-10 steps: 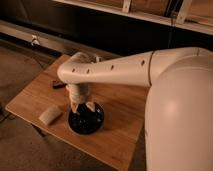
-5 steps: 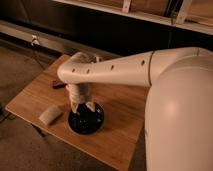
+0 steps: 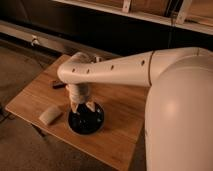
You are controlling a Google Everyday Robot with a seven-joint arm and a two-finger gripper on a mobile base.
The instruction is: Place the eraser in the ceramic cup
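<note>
The ceramic cup point(image 3: 86, 120) is a black, low, wide glossy vessel near the front of the wooden table point(image 3: 120, 107). The eraser point(image 3: 50, 114) is a small off-white oblong block lying flat on the table just left of the cup, apart from it. My gripper point(image 3: 82, 107) hangs from the white arm point(image 3: 120, 70) directly over the cup, its pale fingertips at the cup's far rim. Nothing shows between the fingers.
A small dark object point(image 3: 59, 85) lies on the table behind the gripper, at the left. The table's front edge runs close below the cup. A dark wall with a pale ledge and a socket point(image 3: 34, 40) stands behind the table.
</note>
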